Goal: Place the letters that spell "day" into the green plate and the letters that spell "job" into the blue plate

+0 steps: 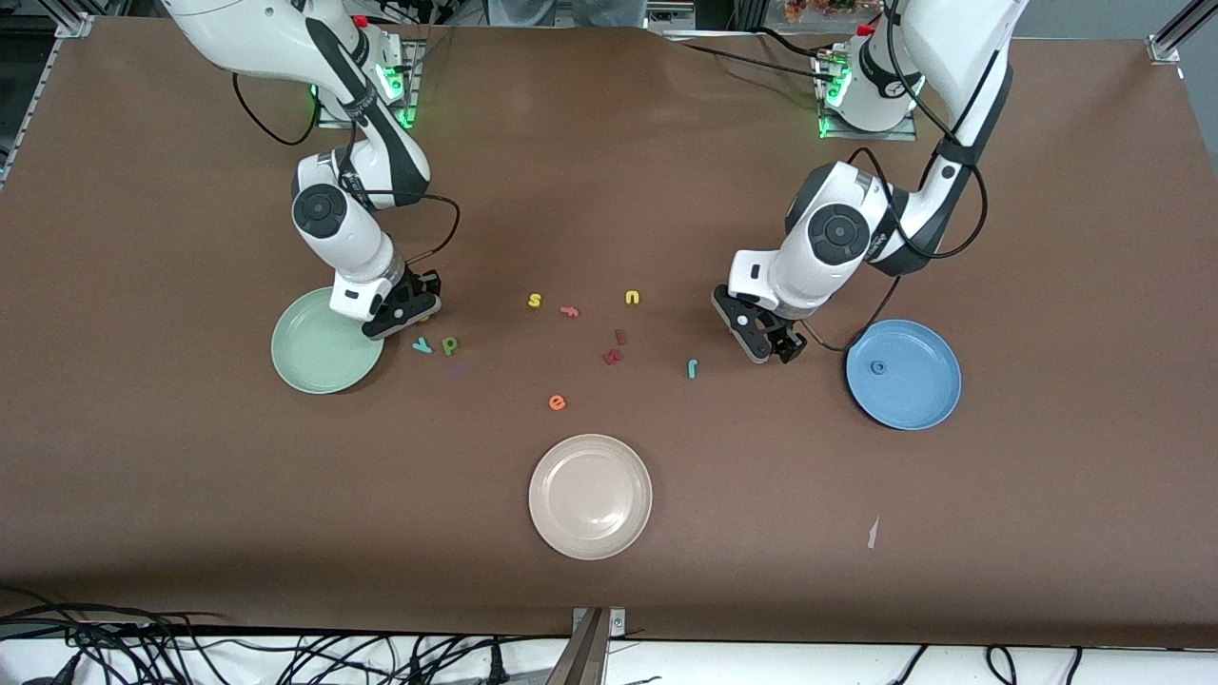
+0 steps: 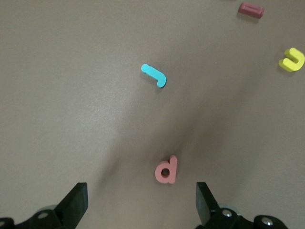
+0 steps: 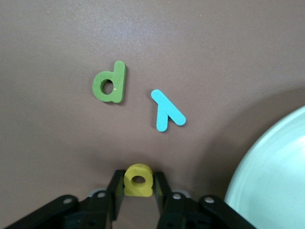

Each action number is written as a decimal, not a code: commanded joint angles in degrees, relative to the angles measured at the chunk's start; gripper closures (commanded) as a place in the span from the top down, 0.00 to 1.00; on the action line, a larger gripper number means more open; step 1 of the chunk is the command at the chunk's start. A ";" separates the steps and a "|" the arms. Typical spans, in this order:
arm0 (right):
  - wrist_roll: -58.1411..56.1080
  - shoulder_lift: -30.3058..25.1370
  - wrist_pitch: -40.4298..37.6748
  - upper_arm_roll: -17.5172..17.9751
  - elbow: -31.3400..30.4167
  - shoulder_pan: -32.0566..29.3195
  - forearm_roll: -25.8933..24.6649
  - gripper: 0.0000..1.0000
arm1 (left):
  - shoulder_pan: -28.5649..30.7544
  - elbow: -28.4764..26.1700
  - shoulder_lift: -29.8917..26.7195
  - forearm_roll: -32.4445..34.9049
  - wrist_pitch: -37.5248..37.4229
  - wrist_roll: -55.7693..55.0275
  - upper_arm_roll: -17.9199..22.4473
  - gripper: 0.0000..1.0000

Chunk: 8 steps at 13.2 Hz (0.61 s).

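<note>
**Thin grip on the "a", and a "b" waiting under an open hand**

Our right hand [image 3: 138, 188] was closed on the yellow "a" [image 3: 138, 179], pinching it low at the counter [image 1: 143, 476], just beside the rim of the green plate [image 1: 309, 357]. The pads caught only the letter's flanks, so we judged that a lift could let the foam twist or drop out. The dark olive-green "d" [image 3: 110, 82] and the teal "y" [image 3: 166, 110] lay close ahead of the fingers, apart from each other and still on the counter; a low sweep toward the plate might have nudged either one. The plate itself looked empty where we could see it.

Our left hand [image 2: 138, 202] stood wide open, holding nothing, over the salmon-red "b" [image 2: 167, 170], which lay flat between the fingertips. The teal "j" [image 2: 155, 75] lay well apart from it. A descent off centre might have pushed the "b" aside instead of trapping it.

The blue ring "o" [image 1: 878, 367] already sat in the blue plate [image 1: 928, 404]. The yellow "u" [image 2: 292, 60], the yellow "s" [image 1: 535, 301], the orange "e" [image 1: 558, 402] and a dark red letter [image 2: 251, 9] lay near enough to be taken by mistake. The cream-beige plate [image 1: 590, 533] sat nearest the front camera.
</note>
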 commanded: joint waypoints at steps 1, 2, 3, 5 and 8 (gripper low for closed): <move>-1.09 -0.10 0.54 0.51 -0.33 -0.63 -0.19 0.24 | -1.12 0.82 3.03 1.81 3.62 1.42 0.05 1.00; -1.18 -1.41 0.11 0.51 -0.16 -0.71 -0.19 0.24 | -1.92 0.56 3.47 1.81 4.33 1.07 0.05 1.00; -1.53 -3.17 -2.51 0.51 0.28 -1.24 -0.19 0.24 | -2.53 0.29 3.73 1.81 4.60 1.06 0.05 1.00; -3.71 -5.28 -11.63 0.51 4.30 -3.34 -0.19 0.24 | -3.24 -0.50 3.48 1.81 4.95 0.98 0.05 1.00; -11.35 -5.82 -22.98 0.16 11.08 -7.29 -0.01 0.25 | -3.33 -3.04 3.30 1.89 8.19 1.06 0.05 1.00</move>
